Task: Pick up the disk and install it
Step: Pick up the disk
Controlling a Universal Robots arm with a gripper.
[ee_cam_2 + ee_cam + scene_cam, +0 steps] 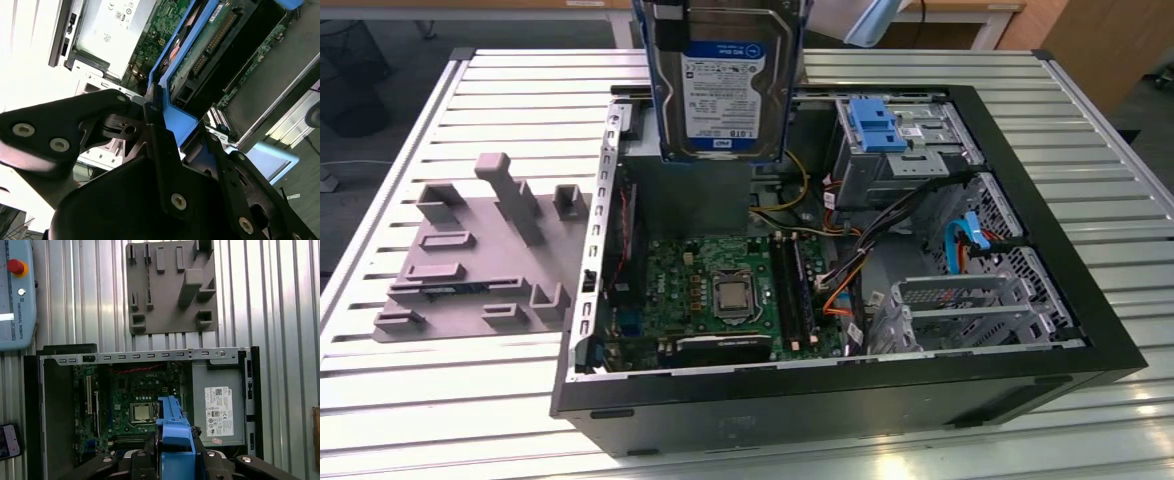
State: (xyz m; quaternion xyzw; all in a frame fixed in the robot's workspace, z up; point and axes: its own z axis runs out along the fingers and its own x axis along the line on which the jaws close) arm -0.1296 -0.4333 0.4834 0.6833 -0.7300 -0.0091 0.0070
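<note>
Gripping disk w/ hand, clenched on blue rail frame at one end; in both wrist views black fingers pressed against frame's sides. Prob. held by frame rather than metal body so label face, circuit side & connector end stay free and bare board untouched. Hung upright in exterior view, label toward camera, rails down both long sides, lifted over open case, above the part nearest far desk edge in that view. Touching nothing below, as far as can be told. Likely kept high & on edge to clear case walls and cables. Not yet seated in any bay

Below: case laid on its side mid-desk w/ panel off, presumably so board, PSU & drive cages face up for reach from above. Blue bracket w/o drive atop cage in case's far corner toward exterior view's right. Bare metal cage on same side, nearer front wall. Grey fixture plate apart from case, by desk edge at exterior view's left; prob. a parking stand for parts. Pendant & phone on desk apart from case, seemingly parked out of work area
</note>
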